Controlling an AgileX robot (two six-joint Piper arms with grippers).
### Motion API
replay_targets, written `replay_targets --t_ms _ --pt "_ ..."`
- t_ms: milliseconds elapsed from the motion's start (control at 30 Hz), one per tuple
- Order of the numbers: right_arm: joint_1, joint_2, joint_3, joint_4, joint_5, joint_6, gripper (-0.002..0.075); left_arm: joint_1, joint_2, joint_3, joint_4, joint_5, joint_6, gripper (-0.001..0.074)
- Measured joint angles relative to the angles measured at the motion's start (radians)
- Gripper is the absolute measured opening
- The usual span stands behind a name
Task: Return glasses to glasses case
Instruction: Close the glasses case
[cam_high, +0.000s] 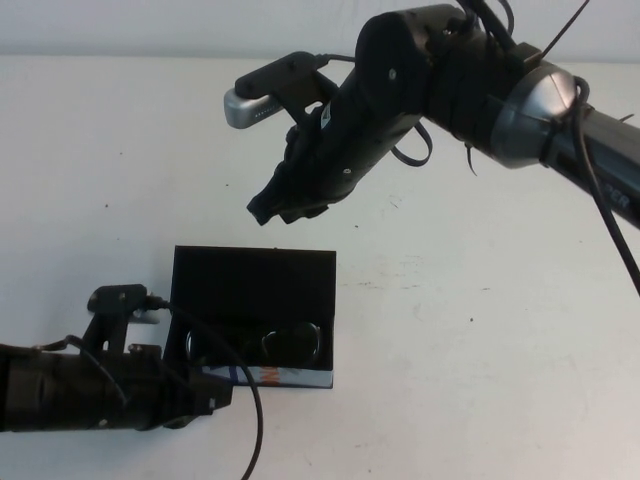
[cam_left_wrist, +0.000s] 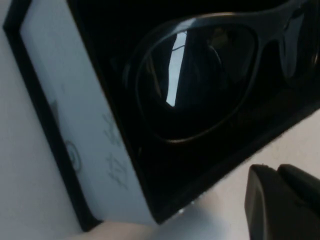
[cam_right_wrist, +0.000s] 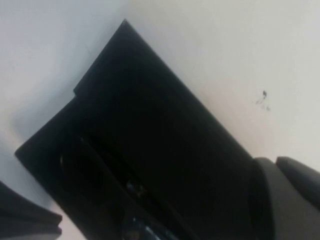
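Observation:
The black glasses case (cam_high: 300, 262) lies open on the table, its flat lid tipped back. The dark-framed glasses (cam_high: 268, 343) lie inside it, lenses up. The case's light printed front side (cam_high: 285, 376) faces me. My left gripper (cam_high: 212, 392) is shut and empty, low on the table at the case's front left corner. In the left wrist view the glasses (cam_left_wrist: 200, 75) fill the case (cam_left_wrist: 60, 125), and the gripper (cam_left_wrist: 277, 172) is just outside its wall. My right gripper (cam_high: 272, 208) is shut and empty, in the air above the lid's far edge. The right wrist view shows the case (cam_right_wrist: 150, 140) below the gripper (cam_right_wrist: 275, 162).
The white tabletop (cam_high: 480, 330) stretches to the right of the case and in front of it. My right arm (cam_high: 480, 90) crosses the far right of the table. A cable (cam_high: 255, 420) loops from my left arm across the case's front.

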Motion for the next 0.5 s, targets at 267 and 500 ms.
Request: replay_targets --t_ms 267,500 --pt "0.000 0.052 -0.002 0.002 -0.114 0.005 -0.0011 0.000 0.065 -0.026 -0.012 0.008 0.050 -0.0001" --pt "-0.016 0.143 -0.097 0.017 -0.147 0.029 -0.0011 0.000 0.065 -0.030 -0.012 0.009 0.068 -0.0001"
